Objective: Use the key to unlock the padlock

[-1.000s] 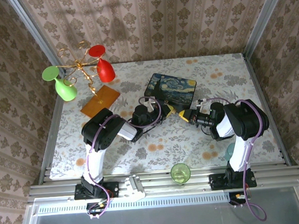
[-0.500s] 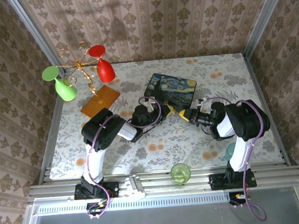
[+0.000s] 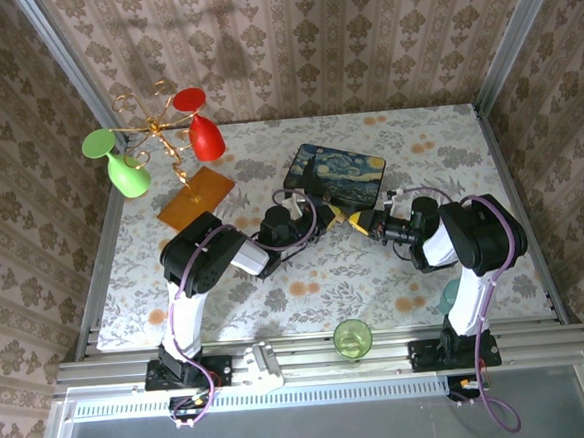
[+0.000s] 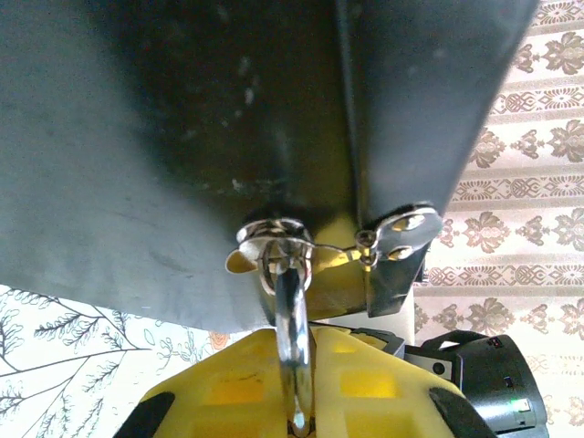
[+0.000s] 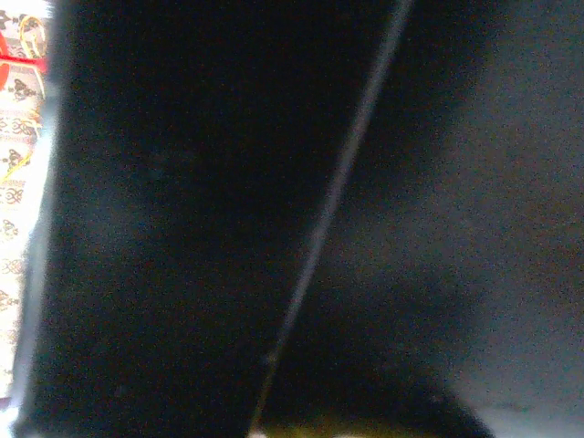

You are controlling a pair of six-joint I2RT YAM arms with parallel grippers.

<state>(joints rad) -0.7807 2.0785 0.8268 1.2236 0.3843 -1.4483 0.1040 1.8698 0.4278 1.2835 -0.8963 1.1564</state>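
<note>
Yellow fingers [image 4: 228, 392] of my left gripper [image 3: 333, 215] are squeezed tight on a shiny silver loop. I think it is the top of the padlock [image 4: 292, 356]. It hangs from a ring on the dark near side of the painted box [image 3: 337, 171], just beside the box's clasp [image 4: 401, 233]. The box sits far back, in the middle of the table [image 3: 307, 288]. My right gripper [image 3: 363, 224] is close by on the right, its fingers pressed together. I cannot tell if the key is between them.
</note>
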